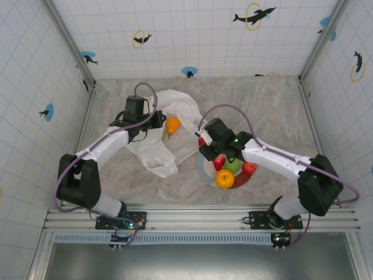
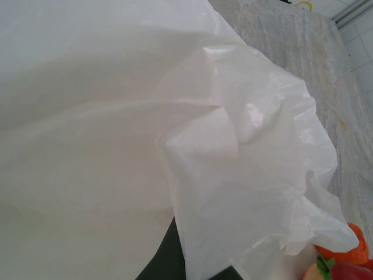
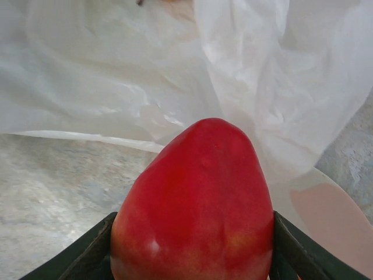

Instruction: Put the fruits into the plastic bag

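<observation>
Red tapered toy fruit (image 3: 195,175) sits clamped in my right gripper (image 3: 193,221), tip pointing at the thin translucent white plastic bag (image 3: 116,76) just ahead. My left gripper (image 1: 139,116), clenched, pinches the bag's edge.

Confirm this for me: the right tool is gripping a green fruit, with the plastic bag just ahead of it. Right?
Wrong colour. The fruit gripped by the right tool is red, not green, as the right wrist view shows. The plastic bag does lie just ahead of it.
</observation>
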